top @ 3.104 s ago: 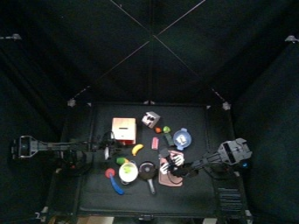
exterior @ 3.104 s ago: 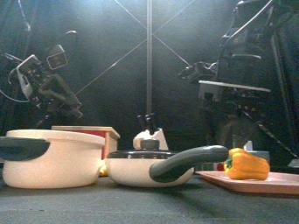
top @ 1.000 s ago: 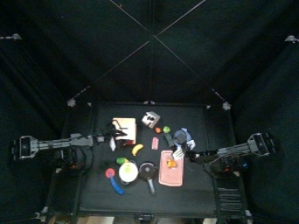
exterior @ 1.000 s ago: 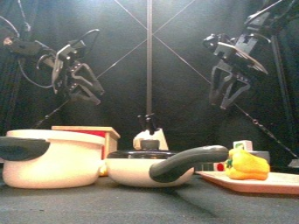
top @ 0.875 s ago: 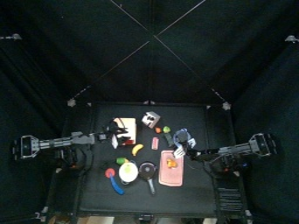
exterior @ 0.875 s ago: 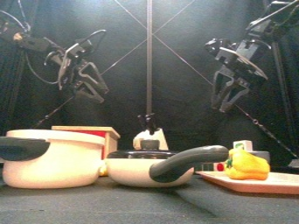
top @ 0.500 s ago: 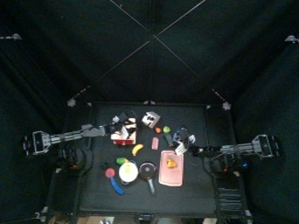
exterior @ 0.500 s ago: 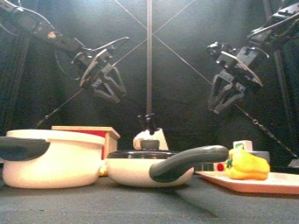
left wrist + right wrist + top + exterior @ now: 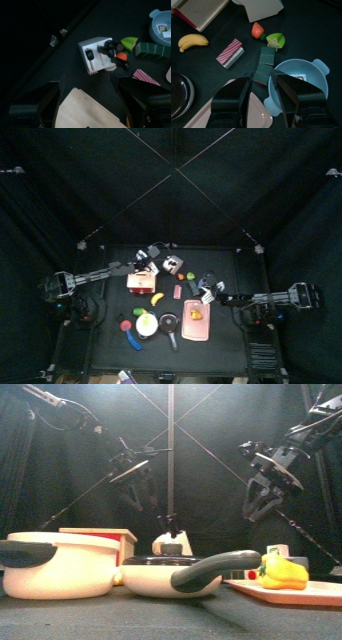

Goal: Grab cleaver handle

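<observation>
No cleaver can be picked out for certain among the toys on the tabletop (image 9: 107, 353). The likeliest candidate, and this is only a judgement, is one of the black-handled knives in the white knife block; a dark green bar (image 9: 266, 61) lies flat just beside the blue bowl (image 9: 301, 82), with a lime-green piece (image 9: 275, 40) at its far end and a pink striped slab (image 9: 230, 52) near its other side. In the top view that group sits right of the tabletop's middle, on the 9 o'clock side of the blue bowl (image 9: 209, 285). The right claw (image 9: 263, 80) hangs above the near end of the bar with its jaws spread apart and nothing between them. The bar's long axis runs almost straight away from the claw, toward roughly 11 o'clock in the top view, so the jaws already straddle it crosswise. The left claw (image 9: 87, 92) is likewise spread and empty, raised over the wooden box (image 9: 87, 111) and facing the white knife block (image 9: 97, 54) toward the back. That puts it well apart from the bar. The left arm looks the nearer to the knives, and the grasp seems to call mainly for a reach toward the block.
</observation>
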Robot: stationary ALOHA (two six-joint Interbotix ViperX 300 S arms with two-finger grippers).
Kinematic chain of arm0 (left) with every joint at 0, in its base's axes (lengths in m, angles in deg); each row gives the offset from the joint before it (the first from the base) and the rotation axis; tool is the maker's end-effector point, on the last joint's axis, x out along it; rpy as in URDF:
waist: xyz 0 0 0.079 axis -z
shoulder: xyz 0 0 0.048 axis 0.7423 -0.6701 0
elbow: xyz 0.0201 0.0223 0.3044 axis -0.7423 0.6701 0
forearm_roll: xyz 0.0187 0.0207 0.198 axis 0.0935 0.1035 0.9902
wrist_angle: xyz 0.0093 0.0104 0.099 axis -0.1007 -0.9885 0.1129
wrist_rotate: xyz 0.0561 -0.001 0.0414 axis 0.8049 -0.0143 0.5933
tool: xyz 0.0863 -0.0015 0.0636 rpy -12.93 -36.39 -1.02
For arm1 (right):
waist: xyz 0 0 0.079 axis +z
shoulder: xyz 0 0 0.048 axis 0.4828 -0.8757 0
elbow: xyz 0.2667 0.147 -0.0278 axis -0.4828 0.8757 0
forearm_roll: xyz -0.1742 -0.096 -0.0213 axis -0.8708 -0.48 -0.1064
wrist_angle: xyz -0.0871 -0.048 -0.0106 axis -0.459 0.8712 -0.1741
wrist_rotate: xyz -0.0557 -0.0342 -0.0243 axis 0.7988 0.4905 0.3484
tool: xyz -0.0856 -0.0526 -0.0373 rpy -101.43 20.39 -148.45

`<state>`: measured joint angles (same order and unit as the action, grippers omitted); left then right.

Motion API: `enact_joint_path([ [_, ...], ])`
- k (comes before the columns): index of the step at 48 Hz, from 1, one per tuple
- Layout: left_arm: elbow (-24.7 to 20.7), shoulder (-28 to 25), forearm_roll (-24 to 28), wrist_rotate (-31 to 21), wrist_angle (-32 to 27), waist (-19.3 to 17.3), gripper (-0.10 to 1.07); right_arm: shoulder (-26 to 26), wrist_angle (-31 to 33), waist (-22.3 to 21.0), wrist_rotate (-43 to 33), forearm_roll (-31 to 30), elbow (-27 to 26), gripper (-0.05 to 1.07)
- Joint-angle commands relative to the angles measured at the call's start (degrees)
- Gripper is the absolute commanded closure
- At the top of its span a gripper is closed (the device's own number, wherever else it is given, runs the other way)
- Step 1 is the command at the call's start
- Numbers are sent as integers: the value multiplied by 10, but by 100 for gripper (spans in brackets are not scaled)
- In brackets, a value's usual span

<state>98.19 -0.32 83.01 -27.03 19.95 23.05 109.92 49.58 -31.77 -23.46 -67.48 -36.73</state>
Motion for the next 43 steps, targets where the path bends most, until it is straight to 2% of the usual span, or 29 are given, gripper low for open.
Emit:
enact_joint_path([
  [1,-25,-7,3,-11,19,-8,-4,5,-1,-2,0,-2,-4,28],
  [16,-33,-57,4,-58,77,-29,-3,1,-1,-6,-1,0,2,28],
  [43,-78,-107,21,-59,65,-36,-2,-19,-3,-8,-1,4,2,28],
])
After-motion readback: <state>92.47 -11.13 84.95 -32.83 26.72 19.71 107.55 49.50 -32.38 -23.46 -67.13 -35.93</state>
